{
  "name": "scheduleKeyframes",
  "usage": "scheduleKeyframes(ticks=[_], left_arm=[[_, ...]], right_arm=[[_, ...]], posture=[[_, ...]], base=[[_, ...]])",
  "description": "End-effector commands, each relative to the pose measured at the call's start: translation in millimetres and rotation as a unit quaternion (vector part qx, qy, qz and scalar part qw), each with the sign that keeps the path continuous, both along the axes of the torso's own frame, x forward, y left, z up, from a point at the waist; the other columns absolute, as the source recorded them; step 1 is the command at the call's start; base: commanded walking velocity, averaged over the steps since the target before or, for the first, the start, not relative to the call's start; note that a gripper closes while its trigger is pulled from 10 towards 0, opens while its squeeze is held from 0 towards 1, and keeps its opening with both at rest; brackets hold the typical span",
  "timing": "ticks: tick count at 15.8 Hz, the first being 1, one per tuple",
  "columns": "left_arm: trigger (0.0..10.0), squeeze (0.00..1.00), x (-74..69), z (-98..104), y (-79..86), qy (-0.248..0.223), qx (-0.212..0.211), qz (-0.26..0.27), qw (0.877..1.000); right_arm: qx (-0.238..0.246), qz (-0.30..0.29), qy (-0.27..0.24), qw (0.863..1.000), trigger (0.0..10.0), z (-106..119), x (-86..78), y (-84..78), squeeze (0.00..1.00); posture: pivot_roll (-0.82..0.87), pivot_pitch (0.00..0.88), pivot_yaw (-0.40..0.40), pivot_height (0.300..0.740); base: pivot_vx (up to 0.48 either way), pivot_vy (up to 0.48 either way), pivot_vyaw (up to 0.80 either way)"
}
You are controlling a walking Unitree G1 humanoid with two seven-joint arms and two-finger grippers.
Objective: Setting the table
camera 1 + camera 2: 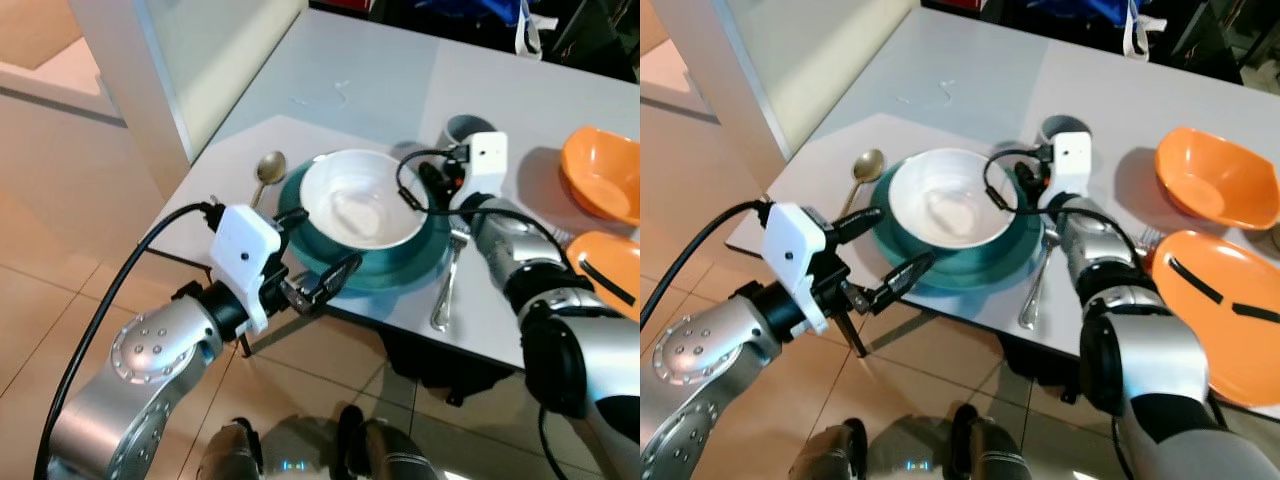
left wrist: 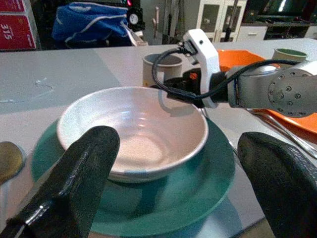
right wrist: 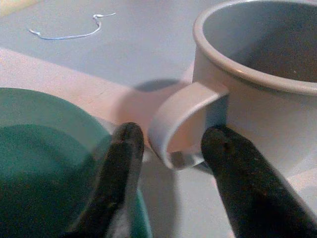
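Observation:
A white bowl sits on a teal plate near the front edge of the grey table. A gold spoon lies left of the plate and a silver fork right of it. My left gripper hovers open at the plate's front left rim, its fingers wide apart in front of the bowl. A grey mug stands behind the plate on the right. My right gripper is open, one finger on each side of the mug's handle.
An orange bowl and an orange plate with dark utensils on it lie at the right. A loose thread lies on the far tabletop. A white wall corner stands left of the table, with tiled floor below.

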State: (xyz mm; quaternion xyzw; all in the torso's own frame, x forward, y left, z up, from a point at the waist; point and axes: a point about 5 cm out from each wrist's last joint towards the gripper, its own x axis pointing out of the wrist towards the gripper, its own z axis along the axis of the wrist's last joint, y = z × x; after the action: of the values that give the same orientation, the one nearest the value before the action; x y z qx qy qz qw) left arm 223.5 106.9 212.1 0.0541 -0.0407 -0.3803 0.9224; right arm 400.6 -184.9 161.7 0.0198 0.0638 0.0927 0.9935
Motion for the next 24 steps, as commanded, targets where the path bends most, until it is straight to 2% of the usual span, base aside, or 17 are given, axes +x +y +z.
scheduleKeyframes(ticks=[1,7,10,15,19,20,21,22,23,24], left_arm=[[10.0,0.00,1.6,-1,-2.1,0.000,0.000,-0.005,1.000],[10.0,0.00,8.7,0,-4.7,-0.010,-0.003,-0.007,1.000],[10.0,0.00,13.2,0,-4.5,-0.017,-0.005,-0.007,1.000],[10.0,0.00,20.5,2,-6.5,-0.029,-0.006,-0.009,1.000],[10.0,0.00,21.9,0,-6.8,-0.033,-0.004,-0.007,0.999],[10.0,0.00,22.2,0,-6.6,-0.034,-0.002,-0.002,0.999],[10.0,0.00,24.2,-2,-4.3,-0.035,0.007,0.019,0.999],[10.0,0.00,29.1,-5,1.3,-0.035,0.013,0.060,0.998],[10.0,0.00,32.8,-7,4.1,-0.037,0.010,0.091,0.995],[10.0,0.00,35.3,-9,3.1,-0.036,0.003,0.105,0.994]], right_arm=[[0.008,-0.006,0.008,1.000,10.0,-1,-1.1,-7.4,0.00],[0.033,0.014,-0.001,0.999,10.0,10,0.2,-15.8,0.00],[0.016,0.023,0.016,0.999,10.0,10,-1.8,-23.7,0.00],[0.029,0.029,0.013,0.999,10.0,11,-5.1,-32.0,0.00],[0.007,0.029,0.008,1.000,10.0,12,-12.4,-40.7,0.00],[-0.004,0.013,0.007,1.000,10.0,14,-16.2,-47.5,0.00],[-0.019,-0.047,-0.047,0.998,10.0,31,-31.0,-65.9,0.00],[0.011,-0.095,-0.137,0.986,10.0,59,-58.5,-67.8,0.00],[0.054,-0.113,-0.202,0.971,10.0,73,-84.6,-57.5,0.00],[0.057,-0.124,-0.223,0.965,10.0,71,-100.6,-45.4,0.00]], posture=[[0.10,0.149,-0.059,0.740],[0.08,0.109,-0.061,0.740],[0.06,0.097,-0.060,0.740],[0.05,0.080,-0.068,0.740],[0.05,0.067,-0.074,0.740],[0.06,0.061,-0.086,0.740],[0.07,0.046,-0.113,0.740],[0.04,0.045,-0.103,0.740],[0.03,0.043,-0.098,0.740],[0.00,0.038,-0.070,0.740]], base=[[0.000,0.000,0.00],[0.000,0.000,0.00],[0.000,0.000,0.00],[0.000,0.000,0.00],[0.000,0.000,0.00],[0.000,0.000,0.00],[0.000,0.000,0.00],[0.000,0.000,-0.68],[0.000,0.000,-0.67],[0.000,0.000,-0.64]])
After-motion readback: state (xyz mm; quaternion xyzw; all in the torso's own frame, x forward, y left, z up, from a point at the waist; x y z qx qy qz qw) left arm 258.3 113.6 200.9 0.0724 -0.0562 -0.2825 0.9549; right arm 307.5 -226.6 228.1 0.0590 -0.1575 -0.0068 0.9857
